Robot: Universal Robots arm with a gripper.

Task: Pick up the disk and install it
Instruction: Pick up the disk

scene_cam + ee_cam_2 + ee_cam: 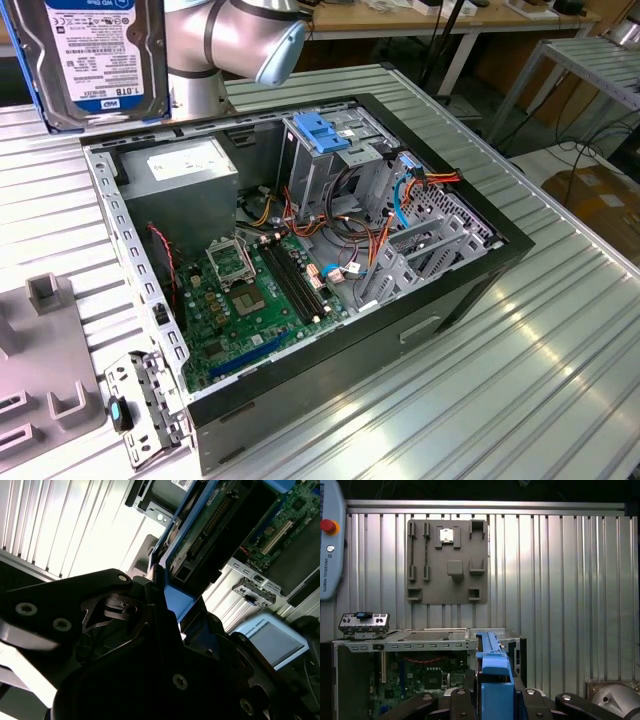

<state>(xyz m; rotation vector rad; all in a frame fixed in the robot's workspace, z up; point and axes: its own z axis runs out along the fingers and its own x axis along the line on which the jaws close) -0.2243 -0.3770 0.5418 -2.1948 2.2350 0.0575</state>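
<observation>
I see the arm's black gripper (493,700) clenched on the flat silver-metal disk (90,55), its fingers either side of the disk's blue plastic side rails. In the exterior view the disk hangs upright in the air at the far left. It is above the ribbed metal table (520,380) and apart from the open black computer case (500,250), whose green motherboard (215,330) lies exposed.

Disk (90,50): blue-and-white printed label on its face, clamped in the gripper (495,695).
Teach pendant (330,565): one line of grey lettering along its edge, well apart from the gripper.
Power supply (190,170): white printed sticker on top, apart from the gripper.
</observation>
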